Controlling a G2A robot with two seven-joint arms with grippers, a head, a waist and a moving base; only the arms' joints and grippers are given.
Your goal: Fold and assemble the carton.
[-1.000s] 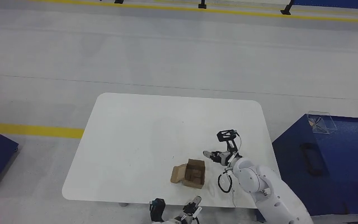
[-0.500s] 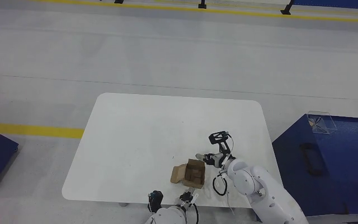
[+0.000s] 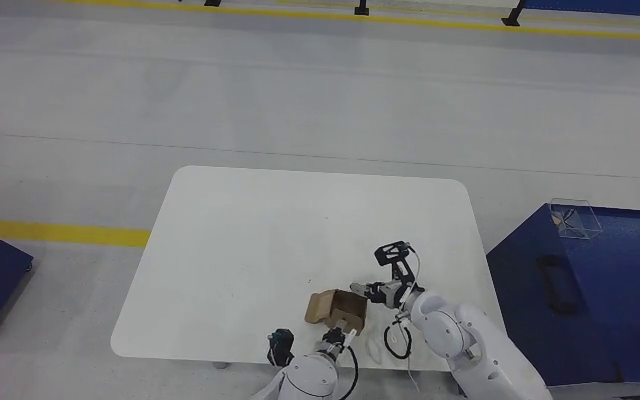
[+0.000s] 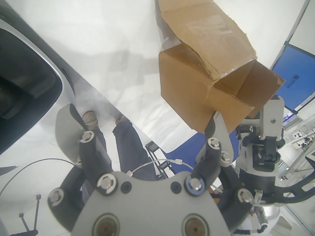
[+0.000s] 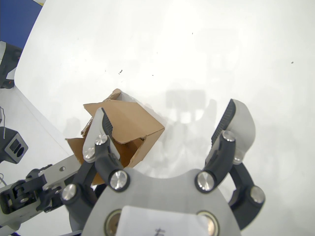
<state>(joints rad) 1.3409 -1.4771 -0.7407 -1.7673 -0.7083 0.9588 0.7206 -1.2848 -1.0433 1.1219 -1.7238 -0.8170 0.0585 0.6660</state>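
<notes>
A small brown carton stands near the table's front edge, its top open and its flaps loose. In the left wrist view the carton has one flap folded back. My left gripper is open, just in front of it, with one fingertip touching the carton's lower corner. My right gripper is at the carton's right side. It is open, and one of its fingers lies over the carton at the rim. Neither gripper holds anything.
The white table is bare beyond the carton, with free room to the left and the back. A blue cabinet stands to the right of the table, with a clear plastic box on it.
My right gripper has moved left up to the carton. My left gripper has come up from the front edge to the carton's near side. The carton has shifted slightly.
</notes>
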